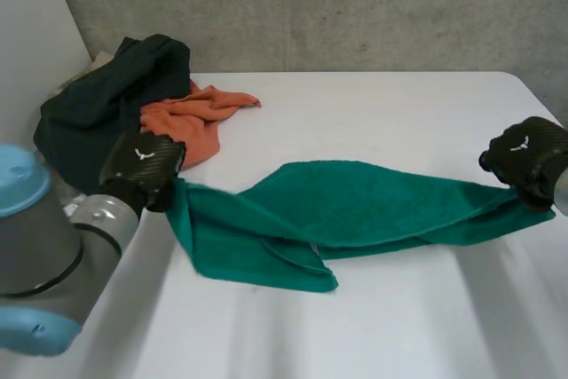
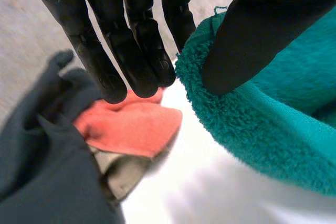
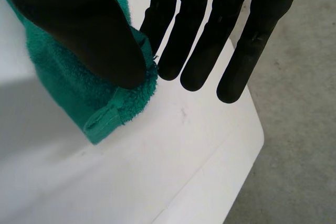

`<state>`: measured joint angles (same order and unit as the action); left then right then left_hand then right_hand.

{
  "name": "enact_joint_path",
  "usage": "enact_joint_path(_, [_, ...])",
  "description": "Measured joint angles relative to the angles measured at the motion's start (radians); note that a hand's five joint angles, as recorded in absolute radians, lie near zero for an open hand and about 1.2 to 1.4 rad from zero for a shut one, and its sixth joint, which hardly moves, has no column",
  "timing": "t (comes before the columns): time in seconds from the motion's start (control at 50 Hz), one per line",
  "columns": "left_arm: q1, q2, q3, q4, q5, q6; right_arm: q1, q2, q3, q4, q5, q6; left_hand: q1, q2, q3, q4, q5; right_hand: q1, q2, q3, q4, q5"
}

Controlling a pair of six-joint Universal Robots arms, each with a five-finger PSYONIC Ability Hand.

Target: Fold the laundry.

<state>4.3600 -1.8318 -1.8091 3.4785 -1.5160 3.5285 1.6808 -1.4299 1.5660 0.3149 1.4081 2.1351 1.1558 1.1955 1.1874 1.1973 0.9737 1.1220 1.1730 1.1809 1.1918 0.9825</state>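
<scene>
Seen from the head view, a green terry-cloth towel [image 1: 355, 201] hangs in a long, sagging band across the middle of the frame, just above a white tabletop [image 1: 373, 113]. Its lower left part lies folded over itself on the tabletop. The black left hand [image 1: 142, 159] holds one end at the left of the frame. The black right hand [image 1: 525, 153] holds the other end at the far right edge. In the upper left of the frame, a crumpled orange cloth [image 1: 182, 126] lies against a heaped dark green garment [image 1: 106, 99]. A grey concrete floor [image 1: 311, 6] runs along the top.

The left wrist view gives the detail of that hand's grip. The thumb [image 2: 252, 30] presses down on the fluffy edge of the towel [image 2: 273, 124], pinching it against the side of the hand. The fingers [image 2: 126, 51] reach out straight and close together beside the towel. Past their tips lies the orange cloth [image 2: 131, 127], with a pale layer beneath it that is too unclear to name. The dark green garment [image 2: 42, 171] lies next to it.

The right wrist view shows the matching grip at the other end. The thumb [image 3: 89, 30] pinches the corner of the towel [image 3: 68, 87] against the nearest finger. The other fingers [image 3: 205, 45] are straight and slightly spread. A small sewn hanging loop [image 3: 100, 119] sits at the corner just beyond the thumb. The tabletop's rounded corner [image 3: 247, 140] lies beyond the fingertips, with a grey floor [image 3: 299, 129] past it.
</scene>
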Motion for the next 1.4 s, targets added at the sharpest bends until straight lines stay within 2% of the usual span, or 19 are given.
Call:
enact_joint_path(0.1, [0.005,-0.14,0.196,0.026,0.006,0.002,0.04,0.157,-0.192,-0.073,0.052,0.06,0.0,0.002,0.004,0.001,0.001,0.0,0.0,0.006,0.005,0.0])
enact_joint_path(0.2, [0.005,-0.188,0.458,0.137,0.005,0.0,0.082,0.251,-0.441,-0.3,0.13,0.199,0.0,0.002,0.004,0.004,0.0,0.0,0.0,0.007,0.005,0.009])
enact_joint_path(0.34, [0.016,-0.145,0.712,0.344,-0.004,-0.007,0.098,0.235,-0.579,-0.75,0.166,0.367,0.0,0.002,0.004,0.004,0.0,0.0,0.0,0.007,0.005,0.018])
enact_joint_path(0.44, [0.035,-0.102,0.74,0.404,-0.008,-0.013,0.094,0.199,-0.548,-0.897,0.157,0.406,0.0,0.002,0.004,0.004,0.0,0.0,0.0,0.007,0.005,0.023])
enact_joint_path(0.52, [0.049,-0.078,0.667,0.394,-0.006,-0.029,0.088,0.19,-0.481,-0.908,0.136,0.409,0.0,0.002,0.004,0.004,0.0,0.0,0.0,0.007,0.005,0.023])
enact_joint_path(0.62, [0.074,-0.037,0.454,0.375,0.011,-0.057,0.082,0.188,-0.335,-0.889,0.088,0.406,0.0,0.002,0.004,0.004,0.0,0.0,0.0,0.007,0.005,0.023])
enact_joint_path(0.76, [0.083,0.003,0.085,0.378,0.098,-0.058,0.03,0.188,-0.054,-0.795,-0.016,0.402,0.0,0.002,0.004,0.004,0.0,0.0,0.0,0.007,0.005,0.024])
enact_joint_path(0.84, [0.082,-0.001,-0.079,0.381,0.155,-0.026,0.005,0.189,0.094,-0.731,-0.085,0.395,0.0,0.002,0.004,0.004,0.001,0.0,0.0,0.007,0.005,0.023])
enact_joint_path(0.92, [0.085,-0.024,-0.193,0.373,0.184,0.058,-0.004,0.192,0.219,-0.683,-0.135,0.387,0.0,0.002,0.004,0.004,0.001,0.0,0.0,0.007,0.005,0.023])
enact_joint_path(0.98, [0.093,-0.03,-0.231,0.353,0.185,0.131,-0.003,0.193,0.259,-0.67,-0.146,0.385,-0.049,-0.053,-0.051,-0.039,-0.035,0.0,0.0,0.007,0.005,0.024])
enact_joint_path(1.0, [0.096,-0.024,-0.236,0.344,0.184,0.148,-0.003,0.193,0.271,-0.665,-0.147,0.384,-0.246,-0.235,-0.211,-0.217,-0.21,0.0,0.0,0.007,0.005,0.024])
enact_joint_path(1.02, [0.1,-0.014,-0.242,0.331,0.183,0.166,-0.003,0.193,0.276,-0.662,-0.146,0.384,-0.27,-0.235,-0.231,-0.238,-0.23,0.0,0.0,0.007,0.005,0.023])
enact_joint_path(1.06, [0.106,0.023,-0.248,0.293,0.179,0.195,-0.002,0.191,0.283,-0.654,-0.143,0.385,-0.595,-0.581,-0.57,-0.588,-0.55,0.0,0.0,0.007,0.005,0.024])
enact_joint_path(1.12, [0.107,0.079,-0.25,0.242,0.177,0.205,-0.002,0.189,0.285,-0.645,-0.139,0.388,-0.703,-0.732,-0.724,-0.746,-0.697,0.0,0.0,0.007,0.005,0.023])
enact_joint_path(1.18, [0.096,0.142,-0.25,0.184,0.177,0.184,-0.001,0.186,0.284,-0.636,-0.136,0.394,-0.722,-0.766,-0.759,-0.783,-0.734,0.0,0.0,0.007,0.005,0.023])
enact_joint_path(1.28, [0.052,0.212,-0.24,0.113,0.176,0.086,-0.001,0.183,0.285,-0.625,-0.135,0.4,-0.722,-0.769,-0.761,-0.785,-0.734,0.0,0.0,0.007,0.005,0.023])
enact_joint_path(1.4, [0.019,0.173,-0.207,0.098,0.169,-0.012,-0.002,0.183,0.285,-0.622,-0.135,0.404,-0.722,-0.769,-0.761,-0.785,-0.734,0.0,0.0,0.007,0.005,0.024])
